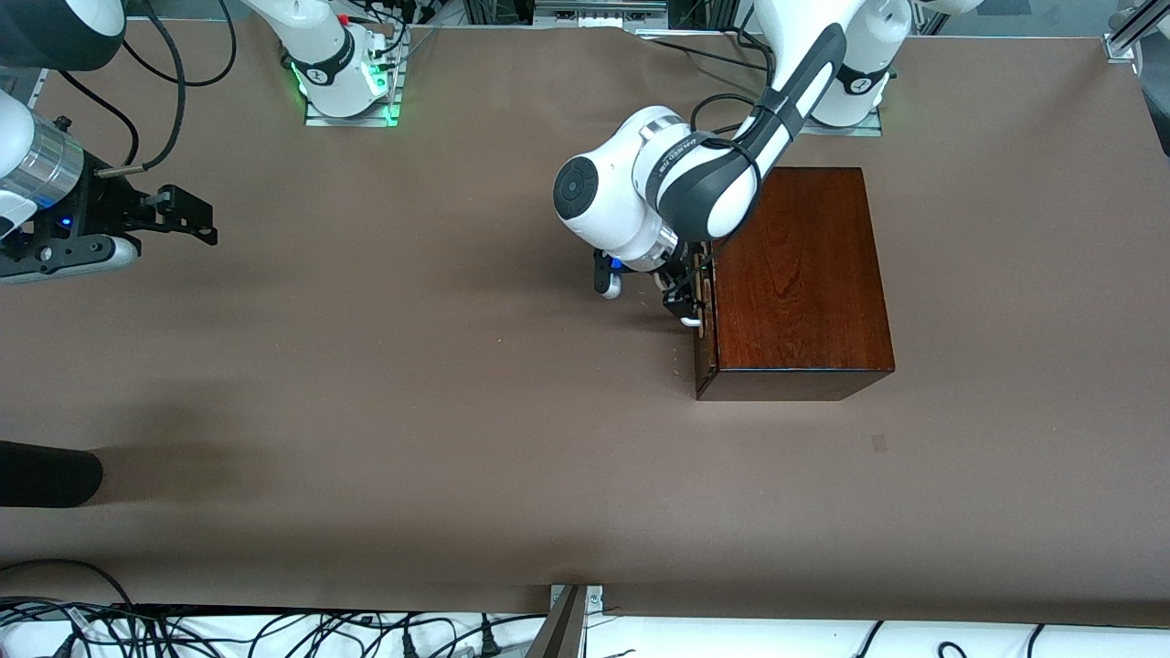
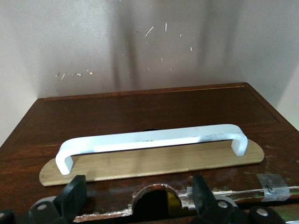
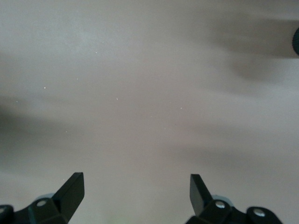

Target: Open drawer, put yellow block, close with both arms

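The dark mahogany box (image 1: 800, 274) stands toward the left arm's end of the table. Its drawer front (image 1: 702, 343) looks pushed in, about flush with the box. My left gripper (image 1: 681, 306) is open right in front of the drawer, beside the white loop handle (image 1: 695, 322). In the left wrist view the handle (image 2: 149, 140) lies across the drawer front (image 2: 140, 109), and my open left gripper (image 2: 137, 186) holds nothing. A sliver of the yellow block (image 2: 172, 201) shows through a notch in the wood. My right gripper (image 1: 187, 215) waits open and empty over bare table (image 3: 135, 184).
A black rounded object (image 1: 46, 475) reaches in at the table's edge at the right arm's end, nearer the front camera. Cables (image 1: 274, 631) run along the near edge. The brown table (image 1: 411, 366) stretches wide between the arms.
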Motion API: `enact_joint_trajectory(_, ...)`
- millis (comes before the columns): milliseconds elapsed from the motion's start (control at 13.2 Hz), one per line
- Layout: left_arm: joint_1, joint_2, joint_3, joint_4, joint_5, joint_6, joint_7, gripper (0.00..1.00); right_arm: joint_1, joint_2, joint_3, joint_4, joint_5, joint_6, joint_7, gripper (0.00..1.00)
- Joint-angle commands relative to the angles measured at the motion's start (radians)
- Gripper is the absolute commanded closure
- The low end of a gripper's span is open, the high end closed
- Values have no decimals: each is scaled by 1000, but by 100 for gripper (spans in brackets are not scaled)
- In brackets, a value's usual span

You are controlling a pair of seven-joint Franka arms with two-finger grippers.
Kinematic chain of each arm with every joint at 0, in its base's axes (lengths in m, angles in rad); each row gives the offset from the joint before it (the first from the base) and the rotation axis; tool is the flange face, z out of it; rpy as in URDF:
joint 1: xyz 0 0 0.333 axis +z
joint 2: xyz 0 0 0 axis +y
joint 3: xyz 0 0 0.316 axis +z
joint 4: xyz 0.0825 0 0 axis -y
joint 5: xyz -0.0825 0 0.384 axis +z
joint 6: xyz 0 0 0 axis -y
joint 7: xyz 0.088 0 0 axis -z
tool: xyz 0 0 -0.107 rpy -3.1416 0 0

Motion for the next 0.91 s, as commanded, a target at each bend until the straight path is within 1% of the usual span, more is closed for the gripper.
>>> enact_joint_trajectory(0, 1, -8, 9, -14, 30, -27, -11, 0, -8, 6, 11, 23, -20, -25, 22, 0)
enact_joint_trajectory(228, 1, -11, 14, -12, 30, -31, -20, 0, -8, 6, 11, 23, -20, -23, 22, 0)
enact_joint_trajectory(455, 1, -20, 14, -2, 30, -50, -81, 0, -8, 6, 12, 25, -20, -23, 22, 0)
enact_joint_trajectory(607, 7, -65, 14, 6, 21, -48, -97, 0, -9, 6, 11, 25, -20, -23, 22, 0)
enact_joint_trajectory(683, 30, -100, 12, 15, 9, -47, -95, 0, -8, 6, 11, 25, -20, -23, 22, 0)
enact_joint_trajectory(759, 64, -117, 4, 56, -6, -47, -92, 0, -9, 6, 12, 25, -20, -23, 22, 0)
enact_joint_trajectory(834, 88, -125, 4, 117, -50, -51, -87, 0, -9, 6, 11, 25, -20, -23, 22, 0)
